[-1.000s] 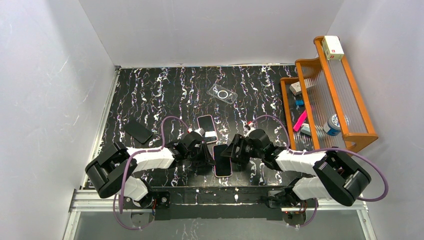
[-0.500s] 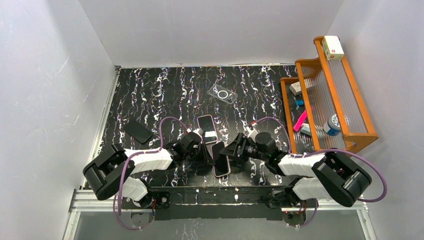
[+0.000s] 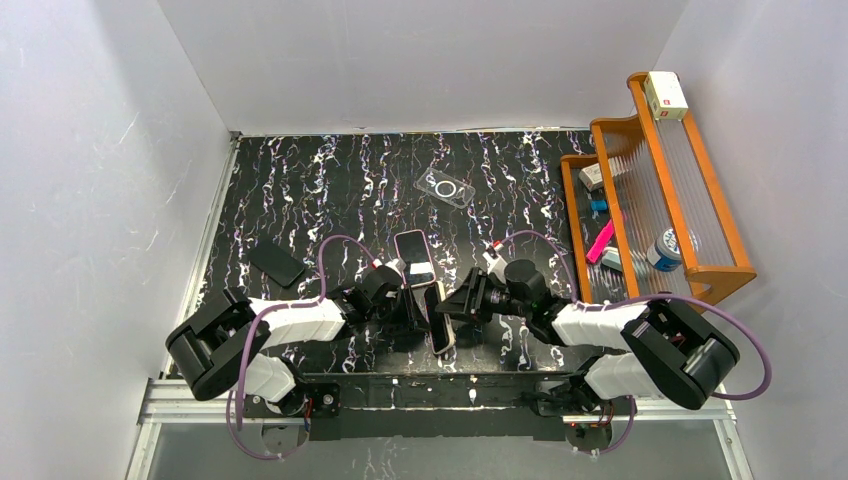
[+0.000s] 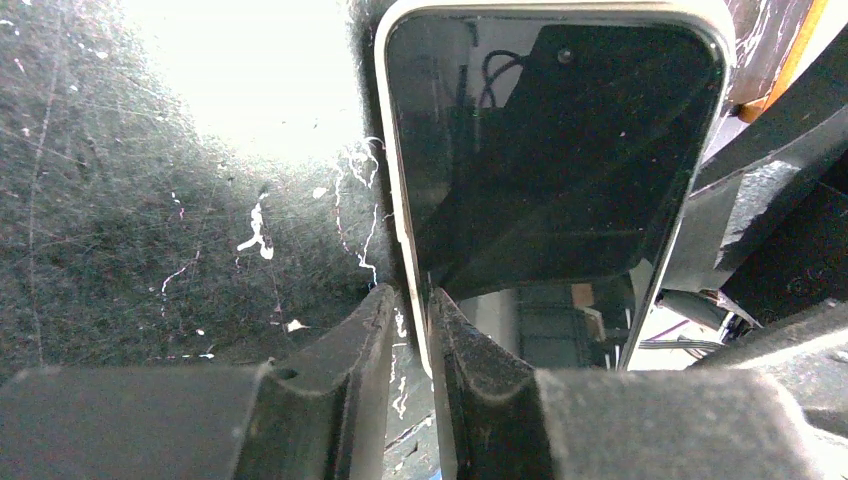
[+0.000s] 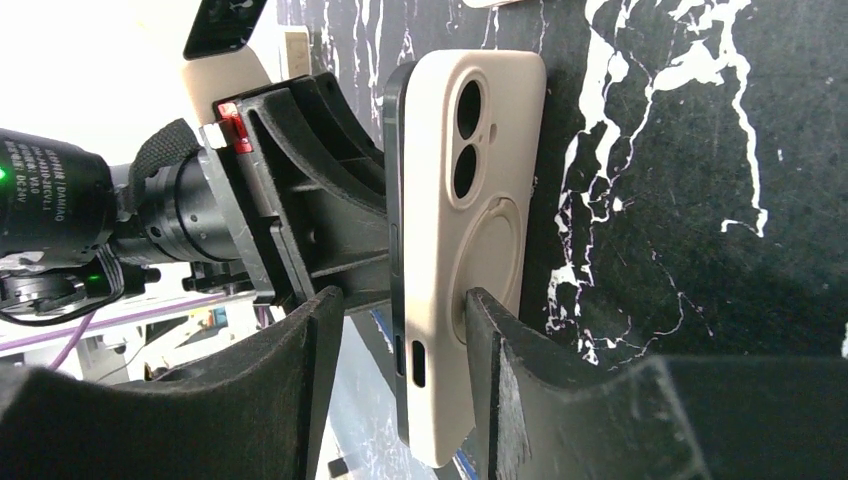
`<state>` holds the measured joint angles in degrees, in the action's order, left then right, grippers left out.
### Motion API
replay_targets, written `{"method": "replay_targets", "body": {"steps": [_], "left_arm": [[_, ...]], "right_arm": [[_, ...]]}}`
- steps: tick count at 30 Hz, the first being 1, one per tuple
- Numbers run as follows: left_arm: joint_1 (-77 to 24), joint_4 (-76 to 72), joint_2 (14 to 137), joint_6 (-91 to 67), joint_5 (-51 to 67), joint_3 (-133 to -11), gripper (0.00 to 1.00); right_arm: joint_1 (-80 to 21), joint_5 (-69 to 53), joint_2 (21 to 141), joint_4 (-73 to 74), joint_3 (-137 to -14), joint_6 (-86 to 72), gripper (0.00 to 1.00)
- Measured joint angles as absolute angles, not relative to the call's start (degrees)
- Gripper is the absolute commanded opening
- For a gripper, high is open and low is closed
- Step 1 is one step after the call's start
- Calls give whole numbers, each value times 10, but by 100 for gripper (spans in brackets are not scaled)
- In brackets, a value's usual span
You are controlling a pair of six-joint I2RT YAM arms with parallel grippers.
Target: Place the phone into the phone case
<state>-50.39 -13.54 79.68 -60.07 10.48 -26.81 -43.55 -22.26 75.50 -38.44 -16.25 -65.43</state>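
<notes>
Black marbled table [image 3: 300, 190] lies underneath. Near centre, my left gripper [image 4: 410, 295] pinches the phone [image 4: 550, 150] on edge; my right gripper [image 5: 400, 300] straddles it, not yet clamped. Beige phone case [image 5: 520, 120] looks only partly fitted; only final seating seems left.

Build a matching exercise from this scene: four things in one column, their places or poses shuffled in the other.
Things
1. cream phone
2. clear case
3. white box
4. pink marker

Places or poses
A. on top of the rack
B. in the rack's lower part
C. lying flat at the far middle of the table
D. tilted up on its edge

Pairs: 1-D, 2-C, 3-A, 4-B
</notes>
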Motion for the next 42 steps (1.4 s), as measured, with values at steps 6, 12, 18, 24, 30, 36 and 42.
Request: {"method": "replay_targets", "body": {"steps": [6,12,18,24,30,36,42], "left_arm": [[-504,-139,797,-603,105,-268,25],[-505,-145,797,-607,105,-268,26],[-505,-144,795,-608,105,-268,33],[-506,-67,762,-585,86,-288,59],[-501,26,676,-548,67,-345,86],[-482,70,594,-502,87,-419,94],[-472,99,545,-470,107,-486,91]], "right_arm": [[-437,-224,762,-334,-180,-634,53],[-439,-216,765,-309,-180,-616,9],[-437,-198,765,-272,-182,-593,1],[-442,-183,747,-236,-190,-583,1],[-443,-194,675,-228,-181,-566,1],[-443,-228,556,-268,-144,-555,1],[-443,-261,492,-301,-144,-556,1]]}}
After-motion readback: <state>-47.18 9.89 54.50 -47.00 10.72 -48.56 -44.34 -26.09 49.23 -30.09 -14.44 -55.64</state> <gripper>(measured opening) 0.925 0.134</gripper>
